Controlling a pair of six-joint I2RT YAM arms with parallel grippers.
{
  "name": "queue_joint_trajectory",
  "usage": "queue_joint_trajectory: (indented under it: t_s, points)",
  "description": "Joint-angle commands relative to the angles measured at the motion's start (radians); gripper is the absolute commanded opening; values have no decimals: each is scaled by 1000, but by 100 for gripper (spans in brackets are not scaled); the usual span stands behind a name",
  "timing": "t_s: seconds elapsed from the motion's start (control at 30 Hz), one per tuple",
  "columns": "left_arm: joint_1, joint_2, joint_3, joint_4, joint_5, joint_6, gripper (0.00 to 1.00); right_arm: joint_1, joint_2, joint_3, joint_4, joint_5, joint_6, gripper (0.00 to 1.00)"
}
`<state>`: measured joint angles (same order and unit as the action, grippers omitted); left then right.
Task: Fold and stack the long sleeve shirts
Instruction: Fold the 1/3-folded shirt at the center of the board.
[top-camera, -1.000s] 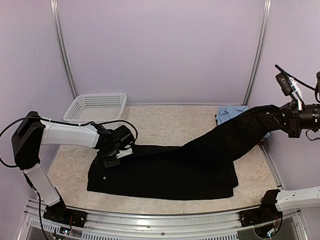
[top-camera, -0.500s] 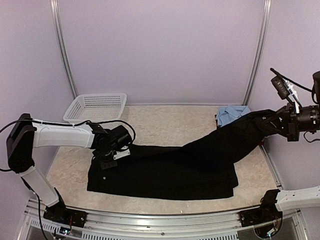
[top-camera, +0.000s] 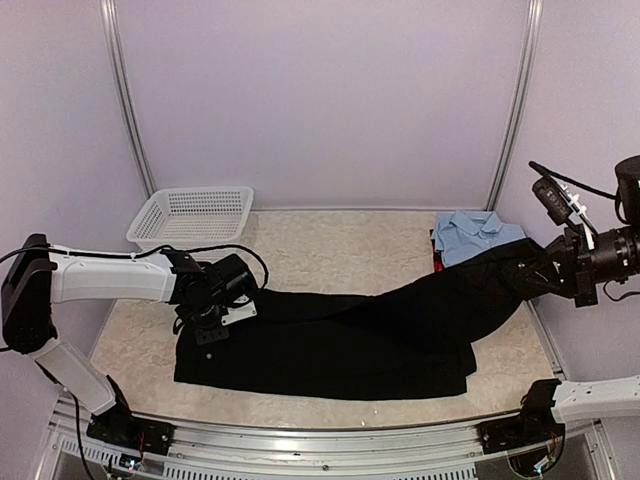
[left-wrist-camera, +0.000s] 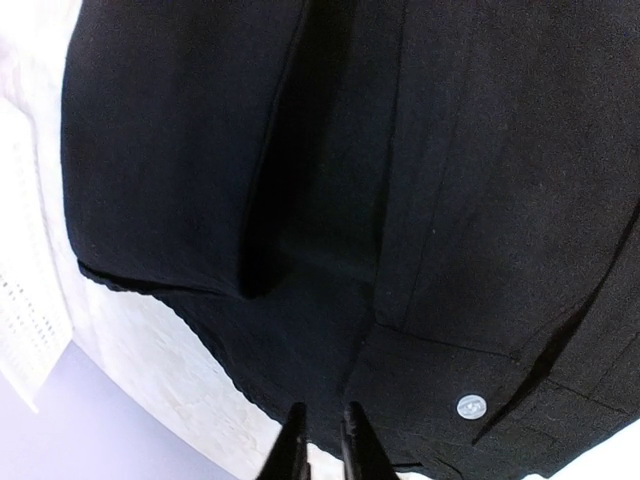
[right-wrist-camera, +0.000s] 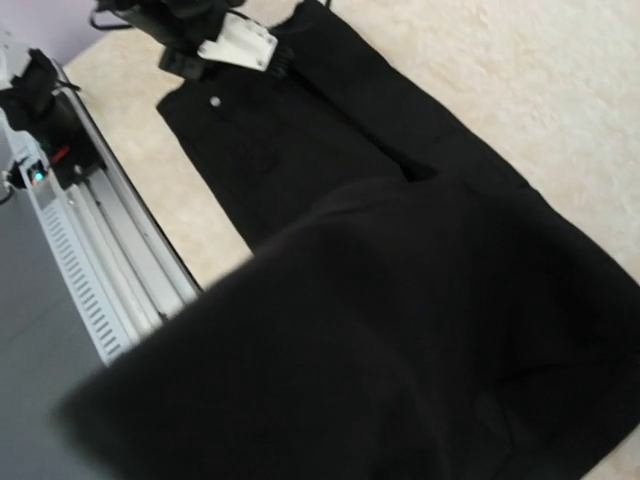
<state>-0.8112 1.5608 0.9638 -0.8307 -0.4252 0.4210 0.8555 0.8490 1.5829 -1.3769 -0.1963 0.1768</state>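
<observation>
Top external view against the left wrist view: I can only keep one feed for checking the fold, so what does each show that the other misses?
Only the top external view shows the light blue shirt at the far right and the right fingers holding one end of the black shirt raised off the table. Only the left wrist view shows up close a small silvery button on the dark cloth and the left fingers close together near its edge. Both show the black shirt lying on the pale table.
</observation>
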Motion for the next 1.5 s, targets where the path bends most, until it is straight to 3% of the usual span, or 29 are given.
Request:
queue_joint_trajectory:
  t_s: [0.0,0.17,0.43,0.7,1.07,1.2,1.47]
  points:
    - [7,12,-5,90,-8,3,16,6,1,-5,16,-10,-10,0]
    - [44,50,3,157,-12,-9,20,7,11,-30,2,28,1,0]
    - [107,20,46,181,241,5,21,6,70,-106,9,71,19,0]
    - [155,109,70,145,315,3,21,6,131,-47,5,299,104,0]
    - [175,182,40,120,341,8,18,7,230,66,25,584,134,0]
    - [183,178,45,133,264,-12,19,7,264,80,17,663,128,0]
    - [208,162,27,132,132,-38,19,4,272,90,11,677,128,0]
